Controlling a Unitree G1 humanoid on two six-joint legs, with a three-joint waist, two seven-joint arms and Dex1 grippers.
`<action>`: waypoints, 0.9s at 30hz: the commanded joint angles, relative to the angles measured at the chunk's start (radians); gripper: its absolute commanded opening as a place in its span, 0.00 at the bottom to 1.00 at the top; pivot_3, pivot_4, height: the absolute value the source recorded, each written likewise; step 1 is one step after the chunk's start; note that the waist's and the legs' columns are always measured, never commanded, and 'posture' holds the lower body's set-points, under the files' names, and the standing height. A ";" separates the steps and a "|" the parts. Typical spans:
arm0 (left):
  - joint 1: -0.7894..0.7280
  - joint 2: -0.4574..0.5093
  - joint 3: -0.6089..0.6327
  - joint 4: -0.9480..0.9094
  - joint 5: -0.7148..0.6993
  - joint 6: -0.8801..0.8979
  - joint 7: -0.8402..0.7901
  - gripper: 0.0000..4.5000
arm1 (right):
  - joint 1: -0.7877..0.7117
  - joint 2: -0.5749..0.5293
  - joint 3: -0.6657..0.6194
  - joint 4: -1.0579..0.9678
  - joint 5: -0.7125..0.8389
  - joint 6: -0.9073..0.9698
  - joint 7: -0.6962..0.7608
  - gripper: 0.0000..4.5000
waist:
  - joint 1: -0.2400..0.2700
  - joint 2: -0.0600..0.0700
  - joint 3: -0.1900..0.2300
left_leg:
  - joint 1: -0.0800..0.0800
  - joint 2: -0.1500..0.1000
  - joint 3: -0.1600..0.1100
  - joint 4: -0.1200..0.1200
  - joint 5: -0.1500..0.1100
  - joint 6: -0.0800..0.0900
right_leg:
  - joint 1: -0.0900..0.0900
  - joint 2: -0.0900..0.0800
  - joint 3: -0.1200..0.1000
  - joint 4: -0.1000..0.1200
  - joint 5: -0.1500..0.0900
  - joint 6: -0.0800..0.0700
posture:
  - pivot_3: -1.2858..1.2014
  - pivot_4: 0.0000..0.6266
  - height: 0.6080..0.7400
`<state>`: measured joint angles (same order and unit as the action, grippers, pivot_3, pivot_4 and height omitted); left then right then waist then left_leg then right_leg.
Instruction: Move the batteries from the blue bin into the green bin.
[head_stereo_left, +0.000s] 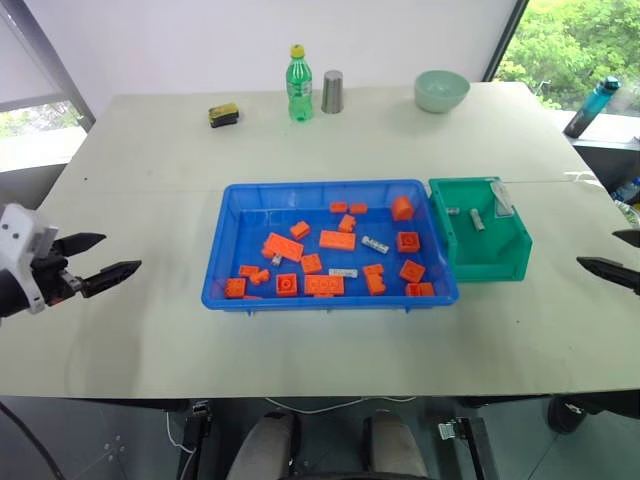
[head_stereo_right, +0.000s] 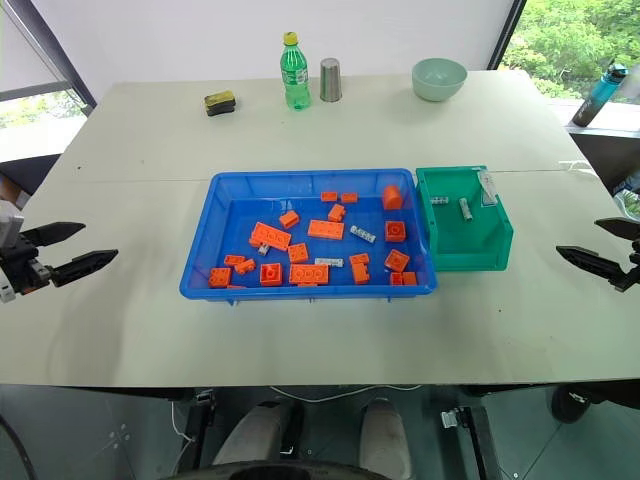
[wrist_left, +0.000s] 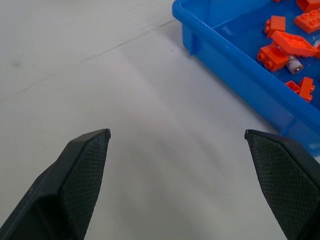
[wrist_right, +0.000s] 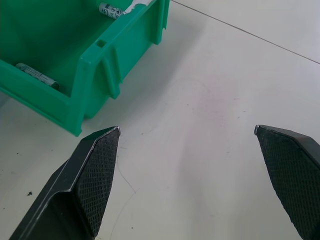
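Lying in the blue bin (head_stereo_left: 222, 250), batteries (head_stereo_left: 375, 244) are seen; the left hand (head_stereo_left: 105, 257) and right hand (head_stereo_right: 598, 247) are held wide, empty.

One blue bin (head_stereo_left: 222, 262) and one green bin (head_stereo_left: 492, 256) sit on one bench (head_stereo_left: 140, 330). The blue bin holds about eighteen orange bricks (head_stereo_left: 337, 240) and three batteries (head_stereo_left: 376, 245); the green bin holds two more. At the back stand one bottle (head_stereo_left: 299, 84), one metal cup (head_stereo_left: 332, 92), one bowl (head_stereo_left: 442, 91) and one sponge (head_stereo_left: 223, 115)
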<state>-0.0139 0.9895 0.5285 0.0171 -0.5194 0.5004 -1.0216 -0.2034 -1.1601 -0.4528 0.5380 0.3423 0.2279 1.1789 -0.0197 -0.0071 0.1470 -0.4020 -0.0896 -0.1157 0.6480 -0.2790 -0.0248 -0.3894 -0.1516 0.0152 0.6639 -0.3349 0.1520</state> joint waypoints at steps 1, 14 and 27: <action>-0.018 0.007 0.023 -0.045 -0.013 -0.002 0.008 1.00 | -0.038 -0.011 -0.002 0.016 -0.007 -0.035 -0.007 0.99 | 0.000 0.000 0.000 | 0.000 0.000 0.000 0.000 0.000 0.000 | 0.000 0.000 0.000 0.000 0.000 0.000 | 0.52 0.24 0.90; -0.089 0.054 -0.049 -0.271 -0.178 0.145 -0.100 1.00 | -0.371 0.087 0.259 -0.449 0.103 0.266 0.009 0.99 | -0.018 0.003 0.002 | -0.001 0.001 0.000 0.001 0.000 -0.001 | -0.001 0.001 0.000 0.000 0.000 0.000 | 0.52 0.24 0.90; -0.226 0.064 -0.229 -0.280 -0.149 0.118 -0.170 1.00 | -0.670 0.640 0.734 -0.542 -0.066 0.494 -0.270 0.99 | -0.025 0.002 0.003 | -0.007 -0.001 -0.004 0.002 0.000 -0.001 | -0.007 0.000 -0.002 0.003 0.000 0.000 | 0.52 0.24 0.90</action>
<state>-0.2304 1.0449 0.2941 -0.2565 -0.6758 0.6398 -1.1873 -0.8311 -0.5474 0.2756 -0.0025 0.2952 0.7114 0.9439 -0.0445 -0.0052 0.1498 -0.4091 -0.0903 -0.1193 0.6500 -0.2785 -0.0258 -0.3964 -0.1518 0.0133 0.6669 -0.3348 0.1520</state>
